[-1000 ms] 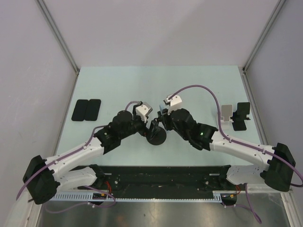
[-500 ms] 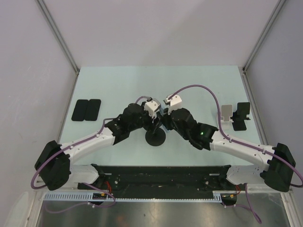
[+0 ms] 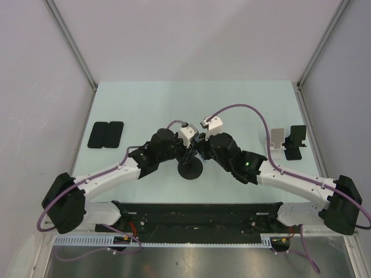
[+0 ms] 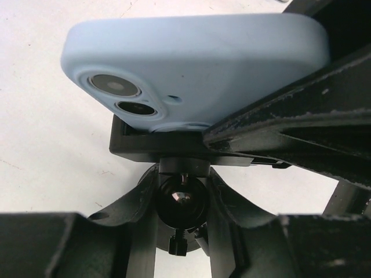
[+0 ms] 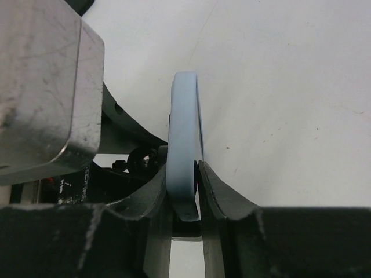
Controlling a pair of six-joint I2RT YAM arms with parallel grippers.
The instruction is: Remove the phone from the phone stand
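Between the fingers of the right pincer (image 5: 183,169) sat one rounded edge of the phone (image 5: 184,116), pale blue in its case. It was pinched from both faces, so that pincer was closed on it. Just past that grip the phone rested in the black cradle (image 4: 136,142) of the phone stand (image 3: 190,169), its camera lenses turned toward the left pincer (image 4: 182,186). That pincer stood narrow around the stand's neck, right under the cradle, with a finger on each side of the ball joint (image 4: 182,200) and seemingly touching it; I judged it a bracing hold on the stand.

By my reading the step in hand was the grasp itself: both holds looked set, and the phone had not yet left the cradle. The next move called for the right pincer to draw the phone up and clear of the cradle's lip while the left pincer kept the stand planted. Since the hold was on a thin, smooth edge, the phone could pivot or slip if the lip caught.

No true container showed; the cradle came nearest, with the phone in it. Out on the counter (image 3: 145,104), well apart on the left pincer's outer side, lay two dark flat pads (image 3: 106,134) side by side. Well apart on the right pincer's outer side stood a pale piece (image 3: 277,139) and a black piece (image 3: 297,141)
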